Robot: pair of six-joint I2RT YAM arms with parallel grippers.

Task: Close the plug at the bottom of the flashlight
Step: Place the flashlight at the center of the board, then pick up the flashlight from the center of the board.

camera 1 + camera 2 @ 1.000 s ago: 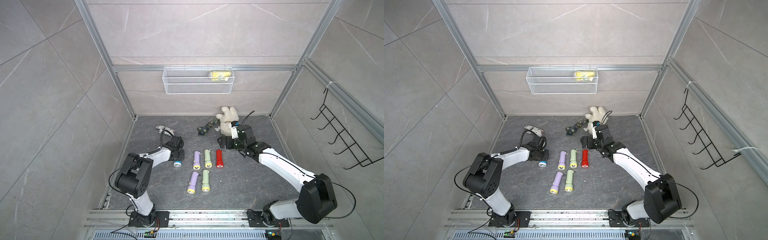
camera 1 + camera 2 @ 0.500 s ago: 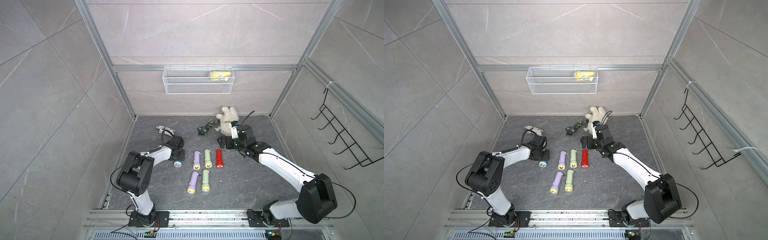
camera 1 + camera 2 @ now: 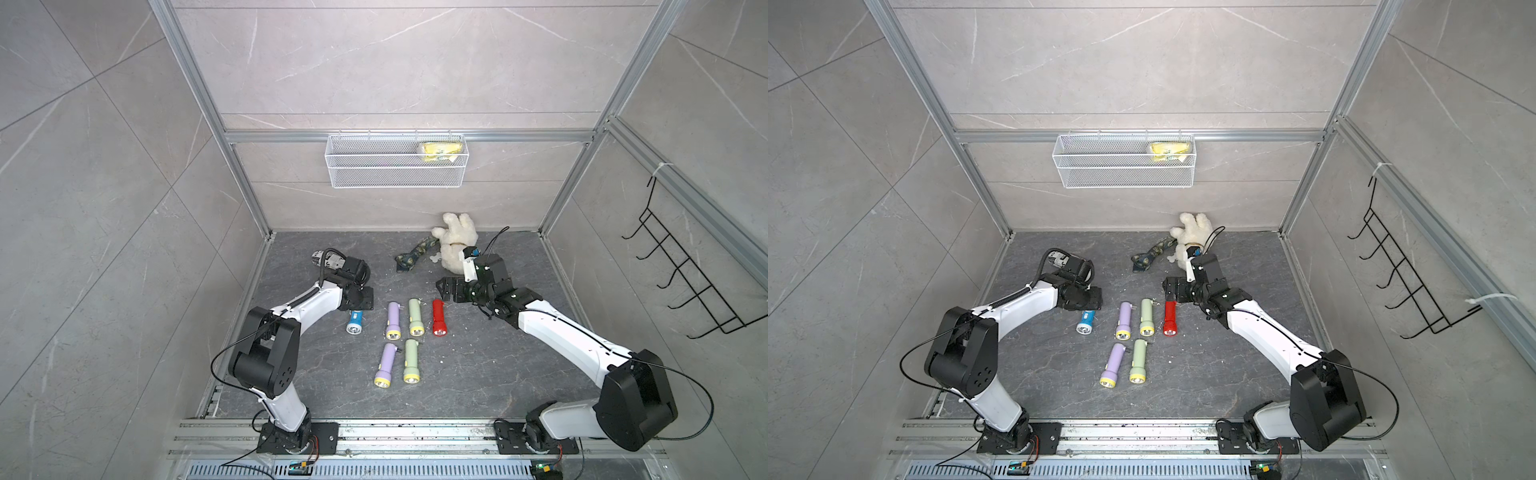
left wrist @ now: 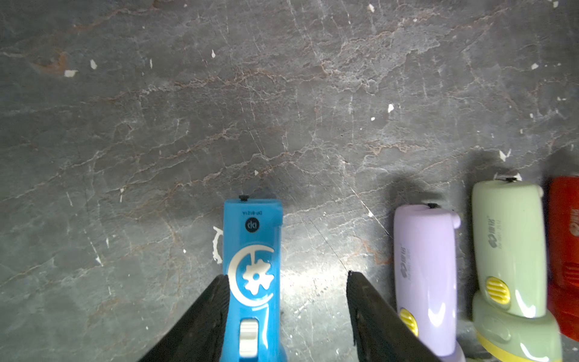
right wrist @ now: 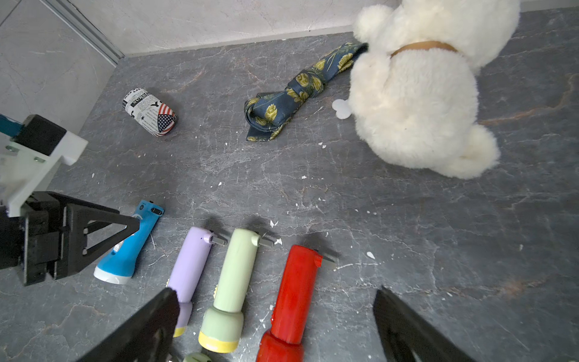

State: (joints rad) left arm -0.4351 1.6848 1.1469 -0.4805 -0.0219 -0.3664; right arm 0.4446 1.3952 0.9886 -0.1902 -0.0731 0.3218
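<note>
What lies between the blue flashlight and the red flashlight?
A purple flashlight and a green flashlight, side by side; both top views and the right wrist view show them.

l arm (image 3: 309, 305) bent, reaching fwd+inward; left gripper (image 4: 286, 275) angled down, jaws partly apart. r arm (image 3: 561, 330) stretched fwd+inward; right gripper (image 5: 275, 289) jaws wide apart, gripping nothing. left gripper low, right one higher.

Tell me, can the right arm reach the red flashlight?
Probably yes. The right gripper hangs open well above the plug end of the red flashlight, with nothing in between. The green flashlight lies close beside it, so the grab needs care.
</note>
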